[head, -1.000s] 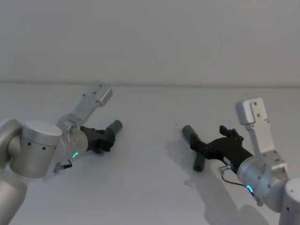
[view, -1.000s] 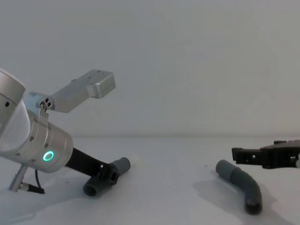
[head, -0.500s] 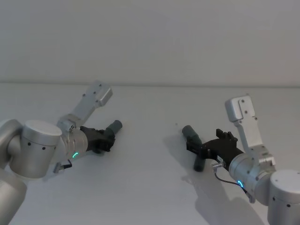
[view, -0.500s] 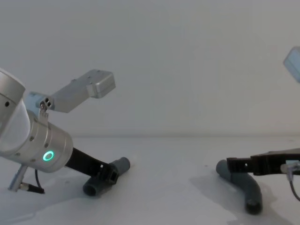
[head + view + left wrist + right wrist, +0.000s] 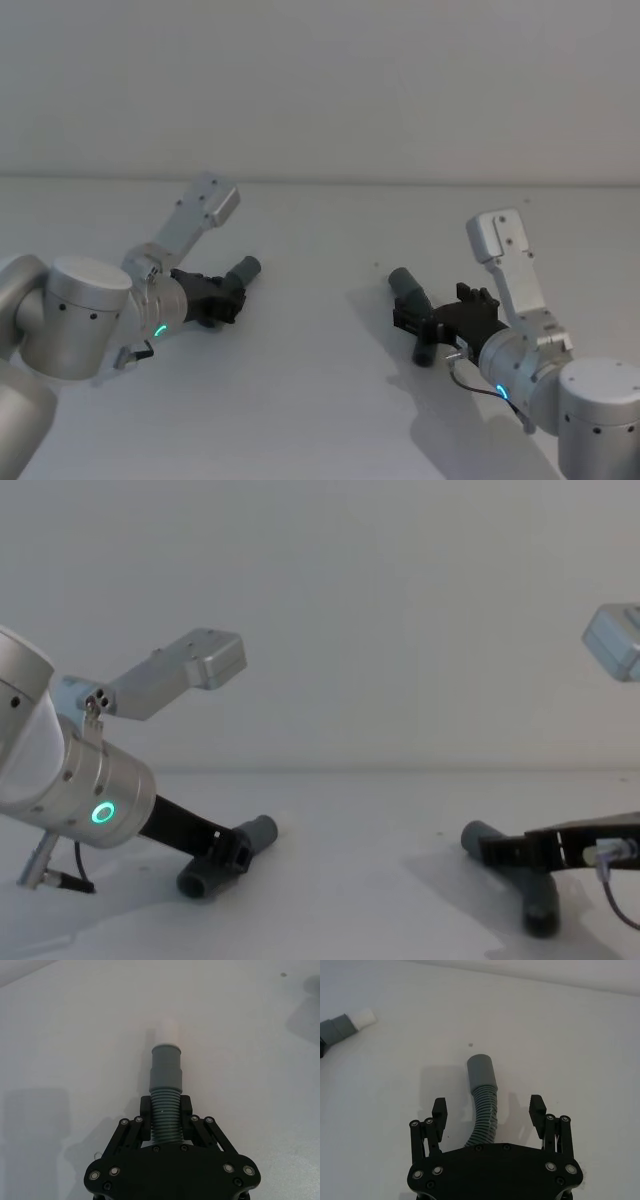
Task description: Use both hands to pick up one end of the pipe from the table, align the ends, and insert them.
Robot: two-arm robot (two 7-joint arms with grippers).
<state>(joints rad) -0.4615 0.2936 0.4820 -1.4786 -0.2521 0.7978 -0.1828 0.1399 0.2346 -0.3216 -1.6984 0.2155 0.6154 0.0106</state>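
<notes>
On the table (image 5: 300, 400): left piece (image 5: 166, 1072) gripped, right piece (image 5: 481, 1071) straddled but not yet clamped.

Left gripper (image 5: 165, 1110) is closed on the left piece's ribbed middle, white tip (image 5: 166, 1031) pointing away, low over the table. Right gripper (image 5: 489, 1107) is spread wide, one finger on each side of the right piece, which lies flat with its bend running under the palm. Likely trouble, as I judge it: the fingers may meet the curved ribs unevenly and roll or nudge the piece. A hold on flexible ribs may let the cuff droop or twist, spoiling alignment. Fingertips this low may scrape the table.
</notes>
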